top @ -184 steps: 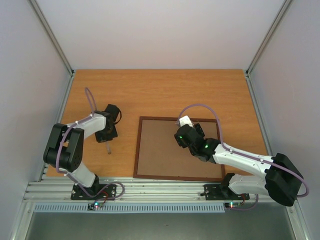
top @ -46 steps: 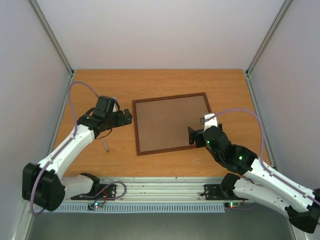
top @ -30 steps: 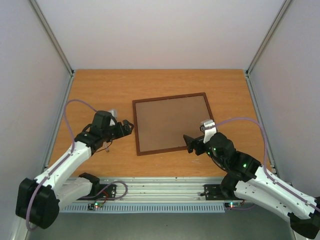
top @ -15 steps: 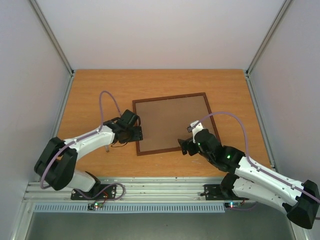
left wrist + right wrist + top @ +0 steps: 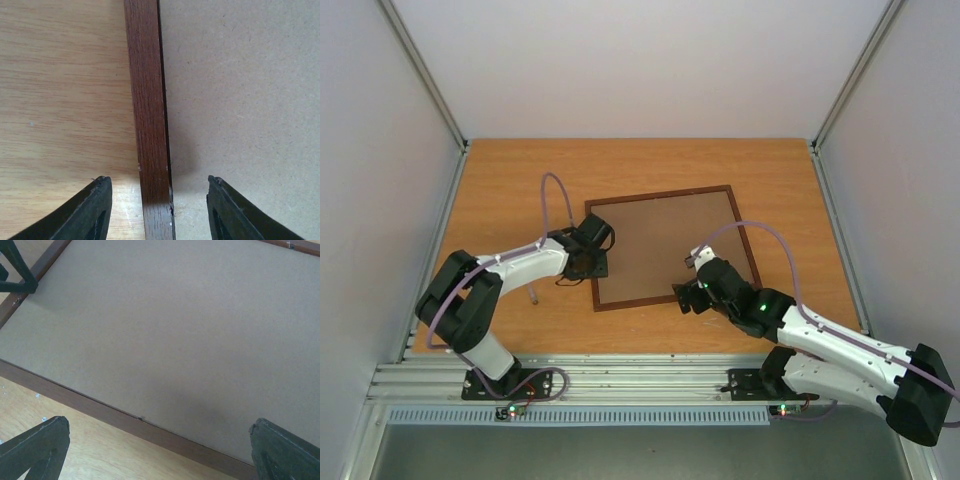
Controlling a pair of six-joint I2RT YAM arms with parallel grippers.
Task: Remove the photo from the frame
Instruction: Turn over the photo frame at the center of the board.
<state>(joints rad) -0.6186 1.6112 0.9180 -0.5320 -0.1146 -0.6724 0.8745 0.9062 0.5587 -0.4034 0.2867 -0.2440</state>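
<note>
The orange-brown wood-grain worktop [image 5: 520,180] carries the thin dark reddish-brown wooden rectangular picture frame [image 5: 660,194], which lies flat and back-up between the two end effectors. A plain brown back panel [image 5: 660,245] fills its opening and hides any print inside. The left end effector [image 5: 157,182] straddles the frame's left rail, half spread, gripping nothing, with neither finger touching the rail; the right end effector [image 5: 684,297] hangs spread wide over the near rail, and a small pale stick [image 5: 533,293] lies left of the left end effector, apart from the frame.
</note>
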